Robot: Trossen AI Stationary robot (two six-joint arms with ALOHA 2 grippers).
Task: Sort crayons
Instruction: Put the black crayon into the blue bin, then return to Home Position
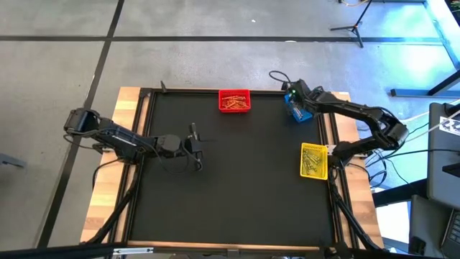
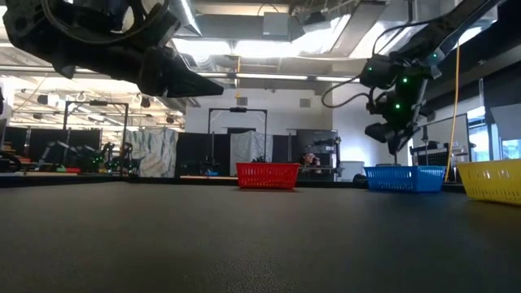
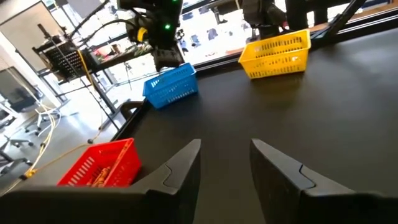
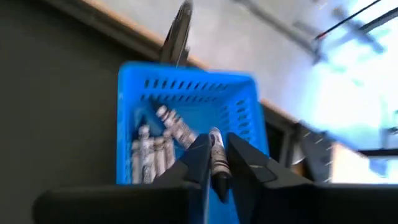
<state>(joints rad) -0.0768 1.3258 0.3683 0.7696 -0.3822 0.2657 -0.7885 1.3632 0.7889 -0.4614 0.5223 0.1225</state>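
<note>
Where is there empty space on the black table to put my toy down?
The black mat is bare between the red plastic bin and the front edge, left of the yellow plastic bin. It is crowded around the left gripper and at the blue plastic bin, where the right gripper hovers.

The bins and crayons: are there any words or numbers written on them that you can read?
No readable text anywhere.
Red bin, blue bin, yellow bin: plain plastic, no labels showing.
Crayons in the blue bin: pale wrappers, any printing too blurred to read.
Crayon between the right end effector fingers: also unreadable.
</note>
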